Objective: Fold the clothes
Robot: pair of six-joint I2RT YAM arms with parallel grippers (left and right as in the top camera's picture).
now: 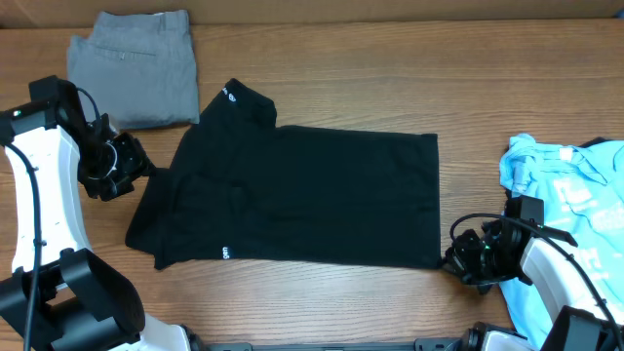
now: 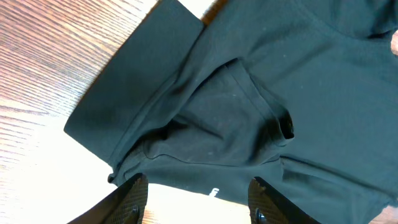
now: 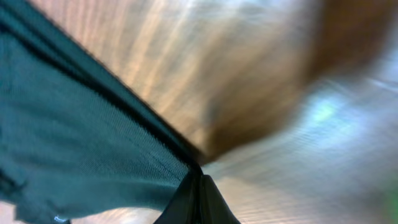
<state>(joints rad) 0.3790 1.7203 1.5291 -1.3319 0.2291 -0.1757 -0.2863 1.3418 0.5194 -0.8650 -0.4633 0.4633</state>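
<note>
Black shirt (image 1: pixel 302 195) corner pinched by low right gripper (image 1: pixel 454 259); left gripper (image 1: pixel 141 168) hovers open

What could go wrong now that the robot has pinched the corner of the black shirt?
The right hand grips only the very edge of the black shirt, so the cloth may slip out when lifted. The left hand is open and holds nothing, so a one-sided pull could drag or bunch the shirt instead of folding it.

I see 1 wooden table (image 1: pixel 390 88) carrying 3 garments: black shirt (image 1: pixel 312 195) at centre, folded grey trousers (image 1: pixel 136 68) far left, light blue tee (image 1: pixel 585 185) at right.
</note>
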